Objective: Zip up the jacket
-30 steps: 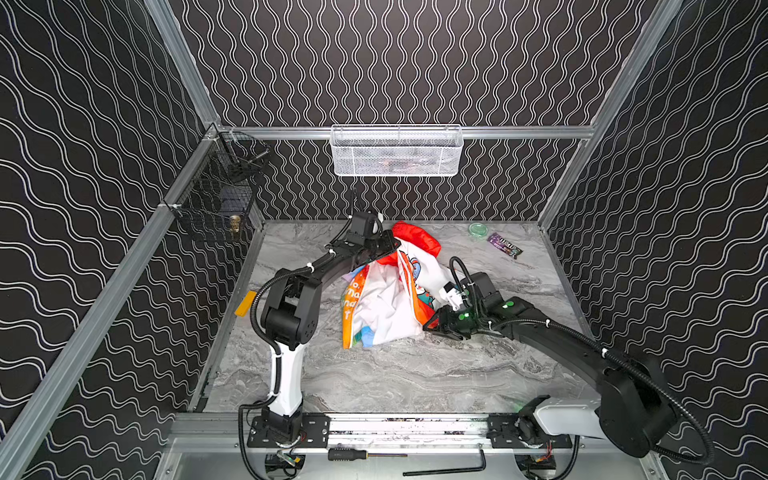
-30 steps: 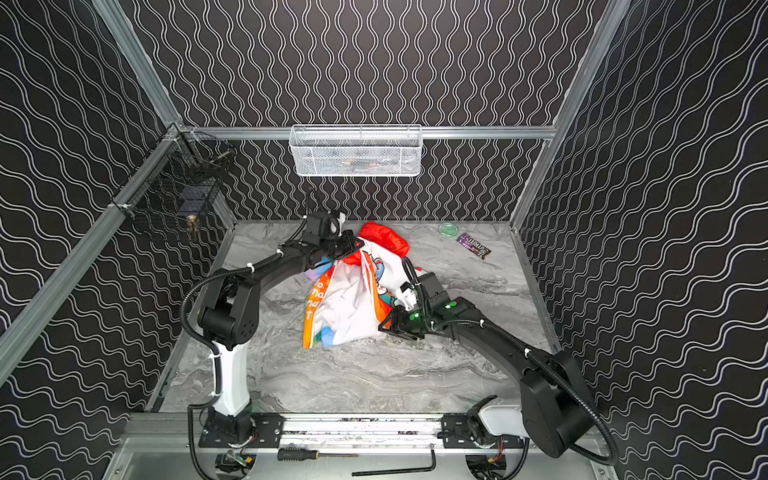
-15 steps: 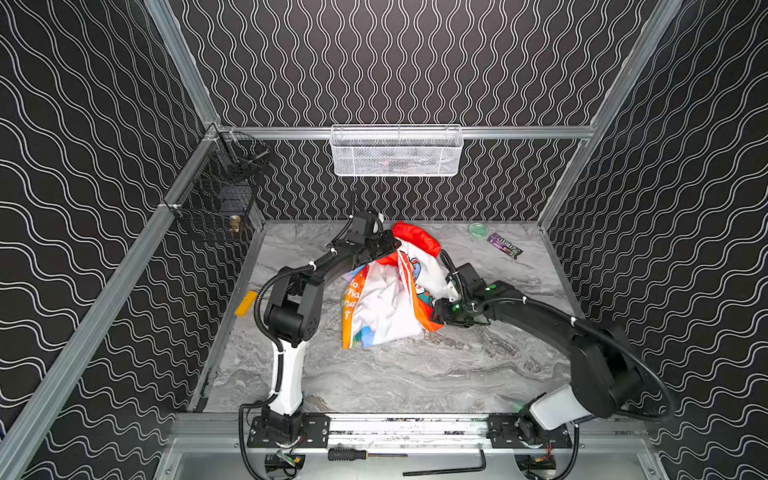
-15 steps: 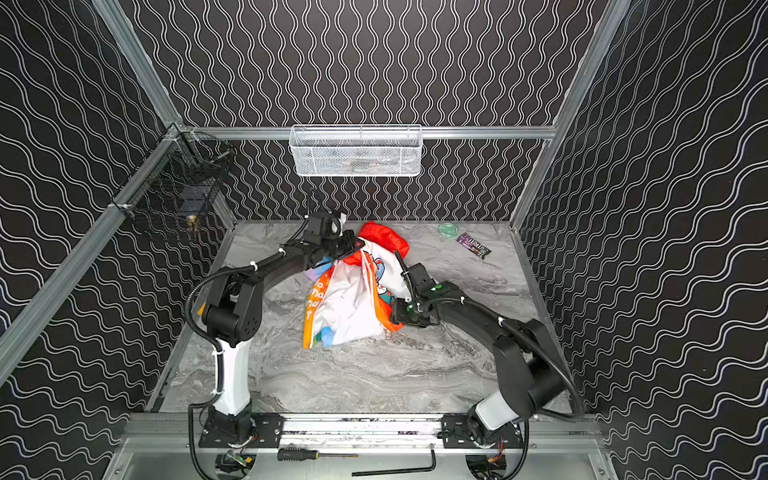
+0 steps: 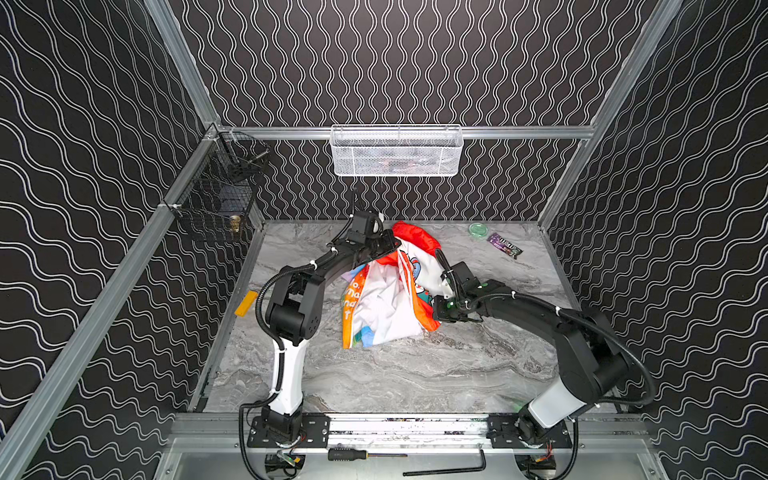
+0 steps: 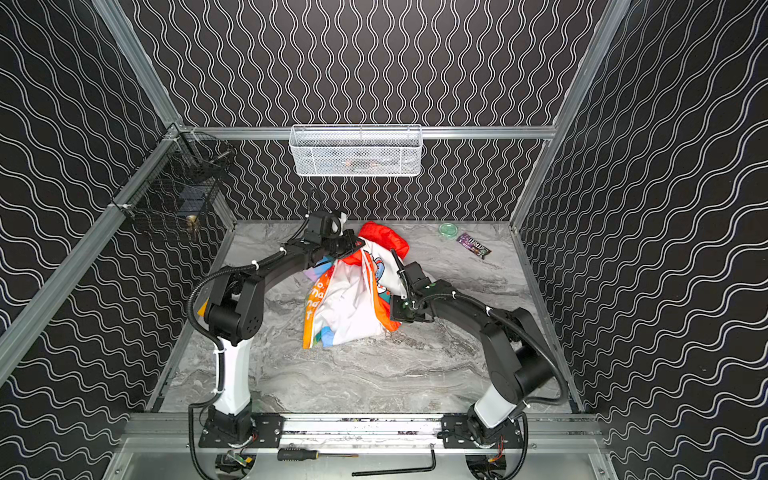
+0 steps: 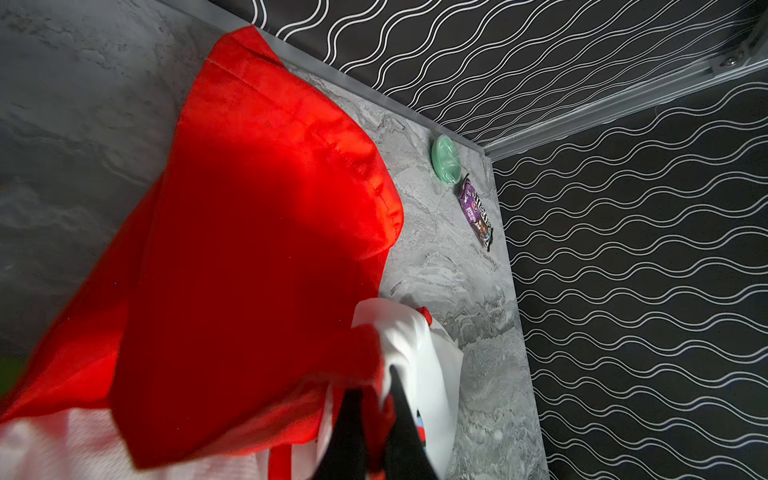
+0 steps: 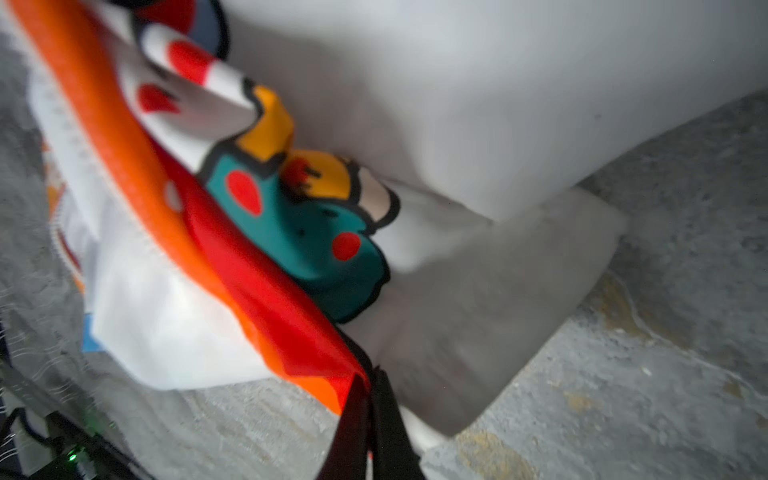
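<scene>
The left end effector [image 5: 388, 246] is clenched on red cloth at the neck of the jacket [image 5: 380, 301], just above the middle of both top views. Its wrist camera shows the black fingers [image 7: 349, 436] pressed together with red and white fabric pinched between them. The right end effector [image 5: 433, 312] is clenched on the jacket's orange-red hem corner, right of centre. Its blurred wrist view shows the fingers [image 8: 355, 415] closed on that corner, low over the counter [image 5: 415, 374].

The jacket hangs bunched and unzipped between the two at mid-frame, white lining showing, its lower edge on the counter. The left arm [image 5: 328, 266] crosses in front of the jacket's upper left edge in both top views.

At the counter's upper right lie a green lid [image 5: 478, 230] and a purple wrapper [image 5: 505, 246], just beside each other and well apart from the jacket. An orange block [image 5: 246, 303] lies at the counter's left edge.

The right wrist view shows the cartoon print [image 8: 299, 232] close up, in teal, yellow and red. The left wrist view is mostly filled by the red hood [image 7: 257, 216].
</scene>
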Tool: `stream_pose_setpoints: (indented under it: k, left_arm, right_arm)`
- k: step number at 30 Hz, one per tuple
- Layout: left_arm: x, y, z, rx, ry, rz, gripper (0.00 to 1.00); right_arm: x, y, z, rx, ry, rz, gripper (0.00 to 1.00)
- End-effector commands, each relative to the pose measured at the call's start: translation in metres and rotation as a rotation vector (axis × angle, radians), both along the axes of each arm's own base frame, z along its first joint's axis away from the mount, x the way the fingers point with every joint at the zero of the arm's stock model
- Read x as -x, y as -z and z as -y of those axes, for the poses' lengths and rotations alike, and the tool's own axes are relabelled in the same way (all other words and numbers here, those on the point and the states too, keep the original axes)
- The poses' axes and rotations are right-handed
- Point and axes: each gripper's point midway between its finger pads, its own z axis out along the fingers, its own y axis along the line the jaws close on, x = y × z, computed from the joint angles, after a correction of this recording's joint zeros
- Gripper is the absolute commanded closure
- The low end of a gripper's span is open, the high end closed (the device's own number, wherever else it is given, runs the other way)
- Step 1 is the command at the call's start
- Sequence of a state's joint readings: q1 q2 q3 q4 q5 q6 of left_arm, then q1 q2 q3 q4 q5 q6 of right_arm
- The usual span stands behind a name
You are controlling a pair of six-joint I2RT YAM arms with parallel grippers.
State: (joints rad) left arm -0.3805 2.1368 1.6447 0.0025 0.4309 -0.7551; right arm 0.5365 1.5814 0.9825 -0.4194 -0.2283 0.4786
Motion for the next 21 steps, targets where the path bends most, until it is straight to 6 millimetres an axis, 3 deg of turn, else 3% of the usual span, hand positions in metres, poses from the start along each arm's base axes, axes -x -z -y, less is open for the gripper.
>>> stream_pose_setpoints:
  k: [1,8,13,17,18,21]
  left_arm:
    - [-0.008,-0.008,0.002,0.008,-0.001,0.039,1.0]
    - [-0.015,-0.006,0.006,0.031,-0.007,0.039,1.0]
    - [-0.016,0.001,0.007,0.029,-0.004,0.026,1.0]
    - [-0.014,0.012,0.004,-0.01,-0.002,0.002,1.0]
    - [-0.013,0.016,0.002,-0.033,-0.005,-0.004,0.97]
    - [-0.007,0.021,-0.012,-0.122,-0.024,-0.023,0.67]
  right_arm:
    - [0.015,-0.014,-0.005,-0.073,-0.025,-0.009,1.0]
    - [0.041,-0.029,-0.009,-0.172,-0.071,-0.03,1.0]
    - [0.051,0.002,-0.005,-0.149,-0.058,-0.106,1.0]
    - [0.046,0.024,0.005,-0.104,0.001,-0.135,1.0]
    - [0.044,0.029,0.009,-0.091,0.022,-0.139,1.0]
    - [0.034,0.04,0.022,-0.061,0.087,-0.152,1.0]
